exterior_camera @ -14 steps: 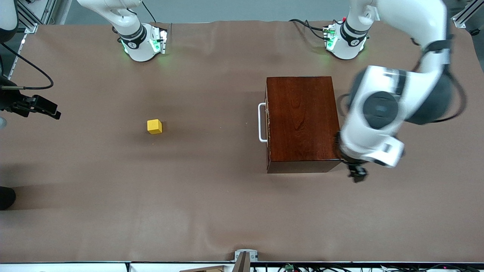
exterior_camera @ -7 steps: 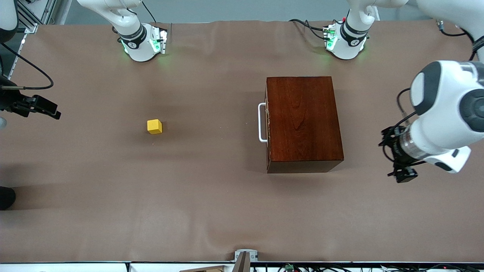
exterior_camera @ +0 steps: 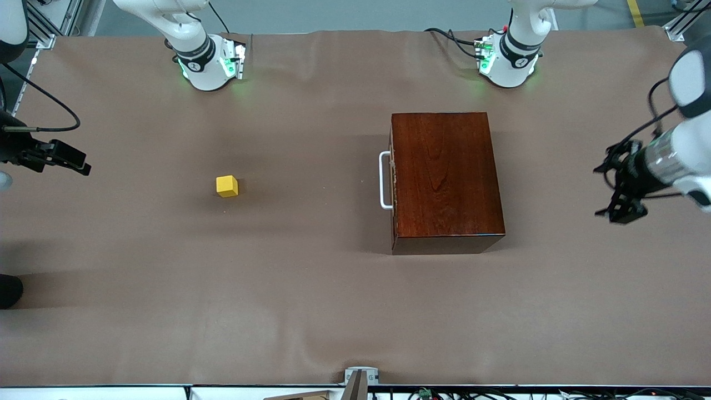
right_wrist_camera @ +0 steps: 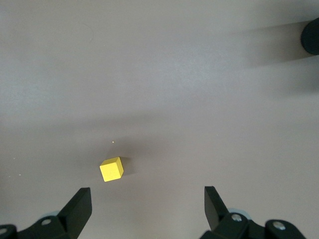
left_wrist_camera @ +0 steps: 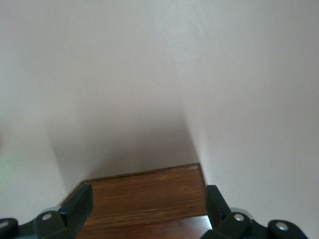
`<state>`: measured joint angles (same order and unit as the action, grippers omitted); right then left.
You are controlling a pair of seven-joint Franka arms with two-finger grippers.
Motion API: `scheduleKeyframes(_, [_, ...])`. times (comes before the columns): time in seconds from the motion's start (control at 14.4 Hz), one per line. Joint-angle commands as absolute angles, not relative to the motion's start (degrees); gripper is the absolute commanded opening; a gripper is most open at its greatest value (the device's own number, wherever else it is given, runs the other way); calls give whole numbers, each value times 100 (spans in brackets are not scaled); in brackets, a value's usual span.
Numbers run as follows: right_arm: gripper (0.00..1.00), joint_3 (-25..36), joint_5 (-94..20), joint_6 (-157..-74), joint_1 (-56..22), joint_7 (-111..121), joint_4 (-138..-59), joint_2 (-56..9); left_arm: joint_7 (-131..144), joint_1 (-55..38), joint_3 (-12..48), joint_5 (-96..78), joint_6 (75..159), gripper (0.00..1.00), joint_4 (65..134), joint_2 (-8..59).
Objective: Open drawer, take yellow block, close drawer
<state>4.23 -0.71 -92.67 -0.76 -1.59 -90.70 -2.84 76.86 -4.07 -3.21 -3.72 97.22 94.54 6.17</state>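
The dark reddish-brown wooden box (exterior_camera: pixel 444 178) stands toward the left arm's end of the table. Its drawer is shut, and only the white bar handle (exterior_camera: pixel 383 180) shows, facing the right arm's end. The yellow block (exterior_camera: pixel 226 186) sits alone on the brown table cover, well apart from the box, toward the right arm's end. My left gripper (exterior_camera: pixel 621 214) hangs open and empty over the table's left-arm end, off the box's back; its wrist view shows the box (left_wrist_camera: pixel 144 191). My right gripper (exterior_camera: pixel 78 164) waits open at the table's right-arm end. Its wrist view shows the yellow block (right_wrist_camera: pixel 110 169) ahead of its fingers (right_wrist_camera: pixel 79 204).
The two robot bases (exterior_camera: pixel 208 61) (exterior_camera: pixel 508 58) stand along the table edge farthest from the front camera. A dark round object (exterior_camera: pixel 8 289) lies at the right arm's end, also in the right wrist view (right_wrist_camera: pixel 311 35). A small bracket (exterior_camera: pixel 361 378) sits at the nearest edge.
My left arm has swung away from the box's near corner toward the left arm's end of the table. The box, the block and the right gripper have not moved.
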Motion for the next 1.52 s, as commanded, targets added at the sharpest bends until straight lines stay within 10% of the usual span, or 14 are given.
scheduleKeyframes(0.0, [100, 413, -132, -9229, -70, -193, -9097, -229, 6544, -212, -264, -536, 9835, 100, 10247, -51])
scheduleKeyframes(1.45, [100, 413, -132, -9158, -70, -193, -9097, -211, 21, -237, -264, -79, 9063, 100, 9475, -255])
